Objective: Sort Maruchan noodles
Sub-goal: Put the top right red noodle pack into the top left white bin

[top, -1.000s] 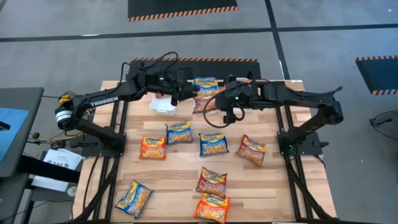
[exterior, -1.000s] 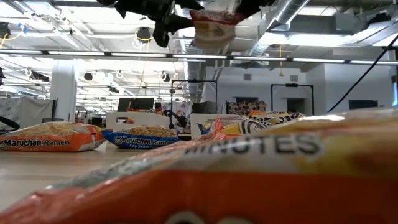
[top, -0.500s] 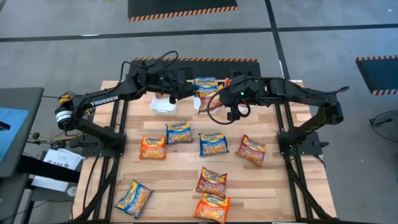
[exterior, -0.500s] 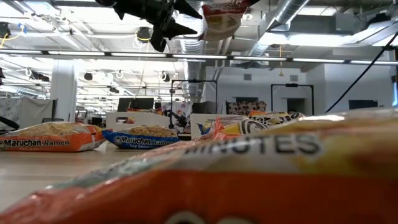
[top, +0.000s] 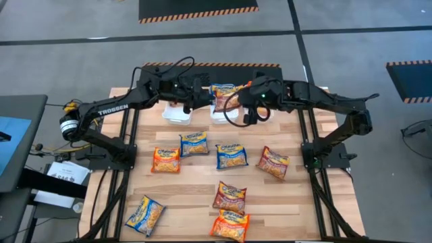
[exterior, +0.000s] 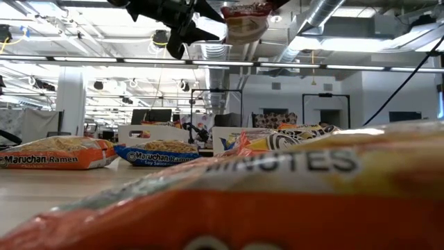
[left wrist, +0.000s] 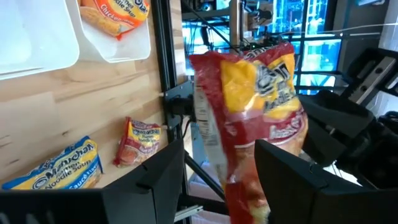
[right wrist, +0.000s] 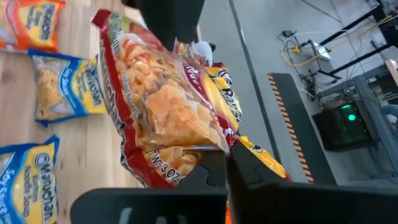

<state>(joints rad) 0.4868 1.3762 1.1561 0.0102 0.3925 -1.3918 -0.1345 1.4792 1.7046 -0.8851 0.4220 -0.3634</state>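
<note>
My right gripper (right wrist: 219, 163) is shut on a dark red Maruchan packet (right wrist: 168, 112), held high above the far middle of the table; the packet also shows in the low view (exterior: 244, 19). My left gripper (left wrist: 221, 168) is open and empty close beside it, its two fingers on either side of the packet (left wrist: 249, 93) without touching it. In the high view it (top: 200, 96) is over the white bins (top: 177, 115). Several red, blue and orange packets lie flat on the table, among them a blue one (top: 231, 155) and a red one (top: 273, 162). My right gripper pinches one edge of the red packet (right wrist: 214, 146) between its two fingers. The packet reaches forward from the fingertips, lifted clear of the table and the bins, its lower part drooping below the gripper (exterior: 243, 31).
Two white bins stand at the far middle; one (left wrist: 118, 43) holds an orange packet, and another packet (top: 223, 89) lies just beyond. More packets lie near the front: orange (top: 229, 226), red (top: 229, 197), blue (top: 144, 214). Bare wood lies between them.
My right gripper has carried the red packet toward the table's far edge and a little upward, still clear of everything. My left gripper has stayed over the bins.
</note>
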